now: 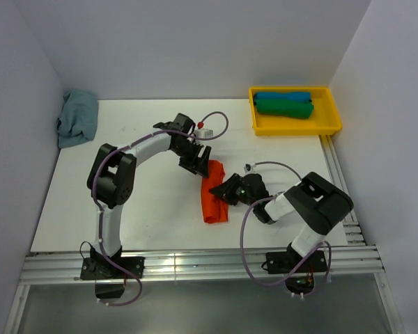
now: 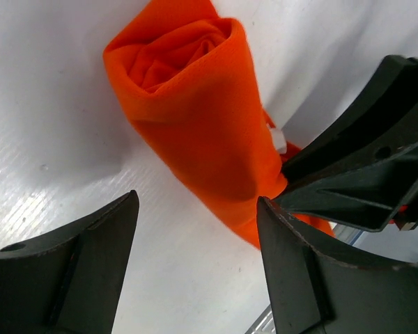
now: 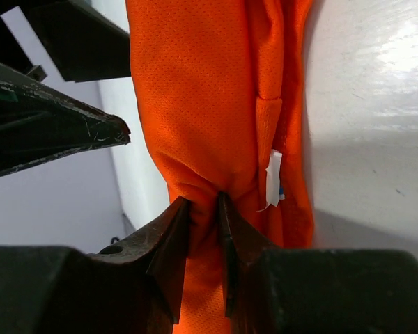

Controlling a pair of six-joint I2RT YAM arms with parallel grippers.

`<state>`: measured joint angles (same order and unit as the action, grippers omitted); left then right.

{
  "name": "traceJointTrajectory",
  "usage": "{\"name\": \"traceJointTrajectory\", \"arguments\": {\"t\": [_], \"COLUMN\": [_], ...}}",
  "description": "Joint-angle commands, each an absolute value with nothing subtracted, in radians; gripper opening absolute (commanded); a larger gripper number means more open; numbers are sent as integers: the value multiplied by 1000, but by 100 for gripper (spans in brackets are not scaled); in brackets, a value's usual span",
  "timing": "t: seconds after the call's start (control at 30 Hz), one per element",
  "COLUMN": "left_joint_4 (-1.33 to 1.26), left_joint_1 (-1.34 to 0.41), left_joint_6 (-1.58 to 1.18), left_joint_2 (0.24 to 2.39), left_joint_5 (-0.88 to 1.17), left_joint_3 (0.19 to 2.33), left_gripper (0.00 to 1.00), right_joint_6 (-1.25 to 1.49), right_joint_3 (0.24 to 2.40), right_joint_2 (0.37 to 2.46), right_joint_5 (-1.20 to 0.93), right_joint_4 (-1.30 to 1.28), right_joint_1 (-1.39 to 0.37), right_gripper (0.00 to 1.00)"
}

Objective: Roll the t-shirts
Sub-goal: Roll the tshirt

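Orange t-shirt (image 1: pixel 213 195): rolled into a tube. It lies on the bench (image 1: pixel 153 202) between your two arms, its long axis running away from you. The left wrist view shows the spiral end. The white neck label (image 3: pixel 273 179) sits on the outside.
Left fingers (image 2: pixel 90 264): spread wide, holding nothing, poised at the roll's far end.
Right fingers (image 3: pixel 171 243): narrow, nipping a small pleat of the outer layer just beside the label.
Done pile: blue t-shirt (image 1: pixel 282 96) and green t-shirt (image 1: pixel 285 108), both rolled, lie side by side in the yellow tray (image 1: pixel 296 129) at the far right.
Waiting: a grey-blue cloth (image 1: pixel 78 118) is heaped in the far left corner.
Step, as judged: the roll looks finished, so you need a secure hold before moving it.
Do it well: the pleat grip catches only the outer wrap, so lifting by it would likely unwind the roll. Bring the left fingers down astride the full thickness and close until the cloth compresses. Then re-take the right grip the same way and lift both ends level.
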<state>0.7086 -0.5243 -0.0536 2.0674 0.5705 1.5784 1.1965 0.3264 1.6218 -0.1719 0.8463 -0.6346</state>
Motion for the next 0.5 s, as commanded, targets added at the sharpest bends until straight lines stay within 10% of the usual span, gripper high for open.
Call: {"name": "traceJointTrajectory", "arguments": {"t": [0.0, 0.23, 0.47], "left_joint_4": [612, 601, 673], "left_joint_1": [-531, -558, -575], "left_joint_6": [-80, -100, -107], "left_joint_2": [2065, 2121, 2143], "left_joint_5": [618, 575, 482], "left_joint_3": [1569, 1583, 1643], "left_gripper": [74, 69, 32], "right_joint_6": [1227, 1305, 1266], "right_joint_3": [295, 278, 294], "right_joint_2": [1709, 1885, 1861], "right_joint_5": [-261, -347, -334], "right_joint_4": [946, 1173, 1090], "right_joint_1": [-620, -598, -588], "right_gripper": [28, 27, 28]}}
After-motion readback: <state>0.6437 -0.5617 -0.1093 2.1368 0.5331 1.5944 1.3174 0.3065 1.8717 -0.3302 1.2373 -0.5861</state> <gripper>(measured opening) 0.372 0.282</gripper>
